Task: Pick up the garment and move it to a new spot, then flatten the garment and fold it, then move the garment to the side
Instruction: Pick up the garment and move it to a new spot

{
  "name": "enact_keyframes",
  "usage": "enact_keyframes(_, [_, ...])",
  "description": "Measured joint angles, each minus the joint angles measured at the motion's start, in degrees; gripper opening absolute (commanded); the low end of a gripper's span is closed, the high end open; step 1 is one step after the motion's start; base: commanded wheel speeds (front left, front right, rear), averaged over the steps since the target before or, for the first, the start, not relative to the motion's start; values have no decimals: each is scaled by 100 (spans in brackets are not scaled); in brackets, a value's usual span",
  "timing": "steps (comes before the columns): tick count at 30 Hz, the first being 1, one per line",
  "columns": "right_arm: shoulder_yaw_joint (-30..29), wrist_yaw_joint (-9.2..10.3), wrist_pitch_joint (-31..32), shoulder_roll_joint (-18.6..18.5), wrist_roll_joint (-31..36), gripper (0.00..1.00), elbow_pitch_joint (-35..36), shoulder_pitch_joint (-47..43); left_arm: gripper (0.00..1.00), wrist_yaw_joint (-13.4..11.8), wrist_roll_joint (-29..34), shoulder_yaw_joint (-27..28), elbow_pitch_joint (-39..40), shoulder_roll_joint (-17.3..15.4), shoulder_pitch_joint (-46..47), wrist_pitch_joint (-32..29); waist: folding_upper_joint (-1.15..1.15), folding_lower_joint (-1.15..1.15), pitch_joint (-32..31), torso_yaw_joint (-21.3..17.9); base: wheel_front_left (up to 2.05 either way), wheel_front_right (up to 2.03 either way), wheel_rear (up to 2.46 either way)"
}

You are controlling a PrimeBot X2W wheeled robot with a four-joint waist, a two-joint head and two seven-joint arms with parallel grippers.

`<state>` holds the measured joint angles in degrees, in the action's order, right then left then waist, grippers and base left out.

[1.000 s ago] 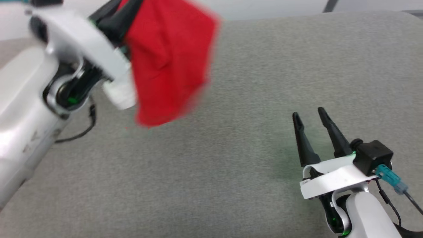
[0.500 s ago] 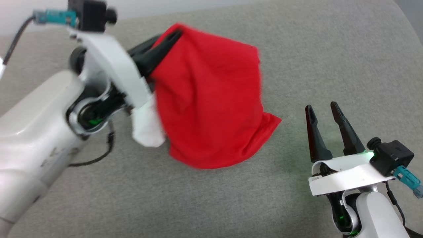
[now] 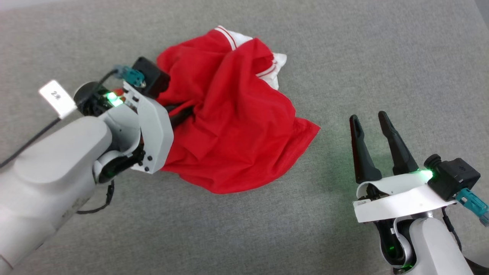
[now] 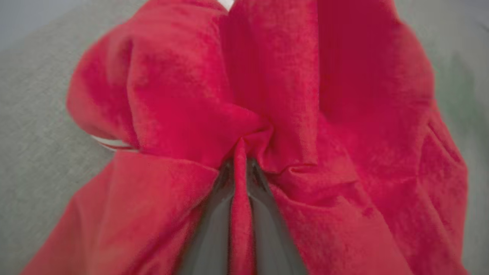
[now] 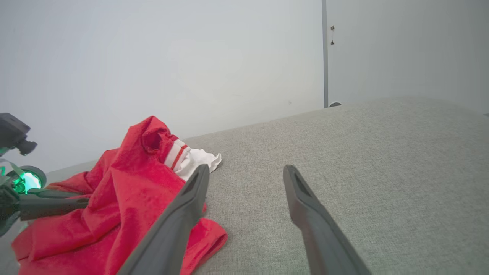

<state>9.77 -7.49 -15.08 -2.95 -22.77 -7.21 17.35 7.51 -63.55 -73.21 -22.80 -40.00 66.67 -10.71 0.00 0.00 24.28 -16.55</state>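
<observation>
The red jersey garment [image 3: 237, 122] lies crumpled on the grey cloth surface [image 3: 382, 57], with its white red-striped cuffs [image 3: 233, 36] bunched at the far end. No number shows on it. My left gripper [image 3: 183, 111] reaches into the heap from the left, shut on a pinched ridge of red fabric [image 4: 240, 152] between its fingers [image 4: 214, 214]. My right gripper [image 3: 367, 115] stands open to the right of the garment, a little clear of its corner [image 3: 311, 130]. In the right wrist view the garment [image 5: 126, 198] lies left of the open right gripper [image 5: 246, 170].
The grey cloth surface [image 5: 382, 172] stretches on to the right and towards me. A pale wall [image 5: 191, 57] rises behind its far edge. A white tag [image 3: 57, 98] hangs on the left arm's cable.
The left arm has come down with the garment, which hung in the air before and now rests heaped on the surface. The head camera has tilted down. The right gripper stays open.
</observation>
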Motion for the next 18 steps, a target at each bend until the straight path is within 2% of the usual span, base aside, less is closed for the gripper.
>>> enact_keyframes(8, [141,0,0,-4,-211,100,74,80,0,37,245,104,-172,-34,-21,-433,0,0,304,-247,0,0,0])
enact_keyframes(14, [108,0,-1,-3,-230,100,71,86,0,64,203,146,-167,-123,9,-486,0,0,442,-387,0,0,0])
enact_keyframes(15, [91,0,0,-4,-199,100,51,85,12,64,182,143,-172,-120,8,-445,0,0,436,-385,0,0,0])
enact_keyframes(16, [80,0,-1,-3,-159,100,38,87,36,64,144,134,-196,-101,7,-391,0,0,428,-374,0,0,0])
enact_keyframes(17, [69,0,-1,-3,-114,100,19,87,55,63,141,125,-205,-77,7,-347,0,0,417,-356,0,0,0])
enact_keyframes(18, [51,0,-1,-2,-68,100,-1,89,84,63,115,113,-220,-42,12,-278,0,0,403,-331,0,0,0])
